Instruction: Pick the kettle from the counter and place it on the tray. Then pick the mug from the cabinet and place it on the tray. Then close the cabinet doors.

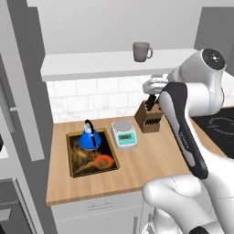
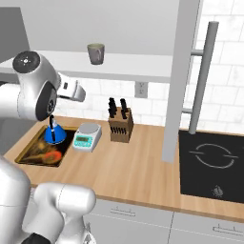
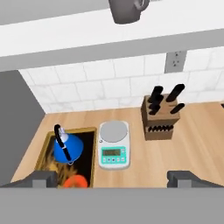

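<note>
The blue kettle (image 1: 90,138) stands upright on the far end of the dark patterned tray (image 1: 82,161), which lies at the left of the wooden counter (image 1: 155,160). The grey-beige mug (image 1: 141,51) sits on the white shelf bottom of the open cabinet (image 1: 91,64). My gripper (image 3: 113,179) hangs in the air above the counter, below the shelf and right of the kettle (image 3: 70,148). It is open, with nothing between its fingers. The mug (image 3: 127,11) is above it. The cabinet doors (image 2: 183,81) stand swung open.
A small white scale (image 1: 124,133) sits just right of the tray, and a wooden knife block (image 1: 149,116) stands beyond it near the tiled wall. A black stovetop (image 2: 212,162) lies at the counter's right end. The open right door's bar handle (image 2: 202,76) hangs over that side.
</note>
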